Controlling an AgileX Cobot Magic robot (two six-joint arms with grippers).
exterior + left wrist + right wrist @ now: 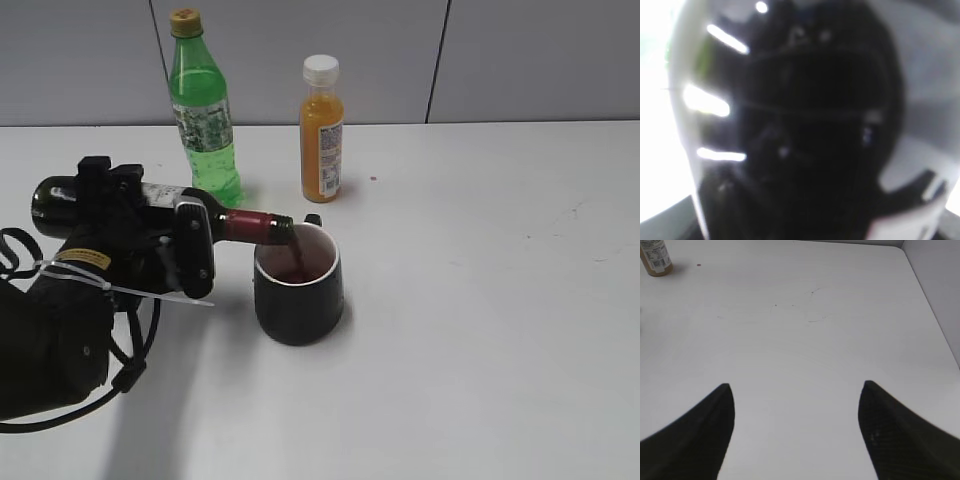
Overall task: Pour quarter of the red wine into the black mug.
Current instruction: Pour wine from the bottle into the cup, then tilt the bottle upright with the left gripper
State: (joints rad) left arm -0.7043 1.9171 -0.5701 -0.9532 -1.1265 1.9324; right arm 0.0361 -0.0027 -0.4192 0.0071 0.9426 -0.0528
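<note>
While the left gripper [150,240] clamps the red wine [225,224] level near the bench's left edge, wine fills the black mug [298,285]; next, tip upright; the right gripper [796,432] hangs spread.

exterior: slanted down, frontal | left wrist: close, blurred | right wrist: down at table [805,340]

Lab/test bench, prob robotics | plain white tabletop [480,330], scuffed w/ faint pen marks | bare grey panel wall [300,50] w/ seams behind | no home or kitchen fittings | cable-tied robot arm [70,300] on the bench | props only: drinks bottles, mug
</note>
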